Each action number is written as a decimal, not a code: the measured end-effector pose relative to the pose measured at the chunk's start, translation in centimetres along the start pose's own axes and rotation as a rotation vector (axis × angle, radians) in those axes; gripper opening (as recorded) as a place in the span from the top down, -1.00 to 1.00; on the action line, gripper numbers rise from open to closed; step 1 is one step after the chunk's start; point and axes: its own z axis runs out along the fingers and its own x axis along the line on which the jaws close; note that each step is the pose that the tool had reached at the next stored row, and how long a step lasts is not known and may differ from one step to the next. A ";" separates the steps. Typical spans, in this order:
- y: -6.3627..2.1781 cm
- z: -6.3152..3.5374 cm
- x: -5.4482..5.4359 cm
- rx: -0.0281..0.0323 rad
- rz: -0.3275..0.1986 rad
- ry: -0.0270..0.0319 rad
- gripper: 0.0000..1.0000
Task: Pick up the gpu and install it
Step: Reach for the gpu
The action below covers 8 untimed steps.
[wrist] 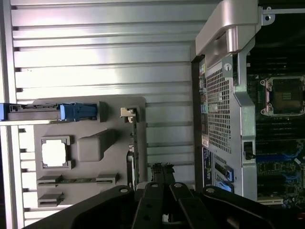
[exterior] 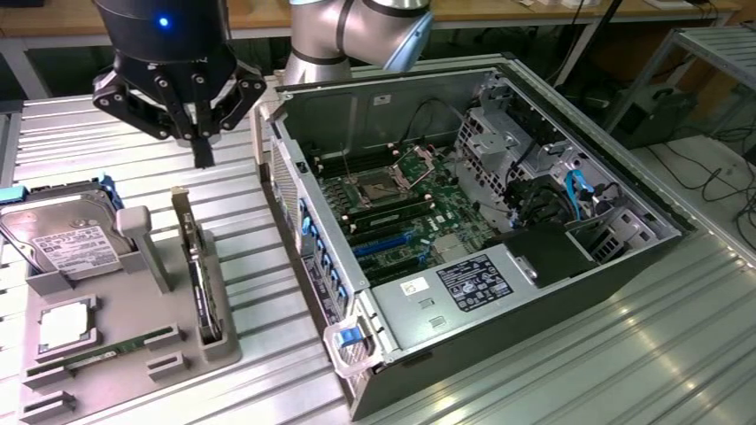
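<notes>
Upper left of the exterior view: a black pincer (exterior: pixel 204 161) on a robot arm hangs above a ribbed metal worktop (exterior: pixel 661 354). Its fingers are pressed together into a narrow point and hold nothing.

Just below it, in the lower left of that view, a grey holder (exterior: pixel 219 341) carries spare computer parts. The gpu (exterior: pixel 196 266), a thin dark card, stands on its long edge in a slot along the holder's side nearest the case. Its silver bracket (exterior: pixel 181 202) is at the end closest to the pincer. The pincer is near the card but not touching it. Beside the card sit a boxy hard drive (exterior: pixel 59 235), a square processor chip (exterior: pixel 65 323) and a narrow memory stick (exterior: pixel 106 351).

An open computer case (exterior: pixel 567 274) fills the centre and right, with its motherboard (exterior: pixel 390 199) exposed.

In the wrist view the pincer (wrist: pixel 162 168) sits slightly to one side of the gpu (wrist: pixel 135 143), toward the case (wrist: pixel 224 95) rather than over the card's edge.

The step in hand looks like the approach for the pick. Done well, it likely needs the fingers parted enough to straddle the thin upper edge. The pincer should be centred over the card rather than beside it, and should meet it squarely so the card lifts straight out of its slot without tilting.
</notes>
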 end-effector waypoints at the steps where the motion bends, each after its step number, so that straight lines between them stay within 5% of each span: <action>1: -0.08 -0.01 0.1 0.0001 0.000 0.0001 0.79; 8: -0.69 -0.05 0.9 0.0000 0.000 0.0000 0.79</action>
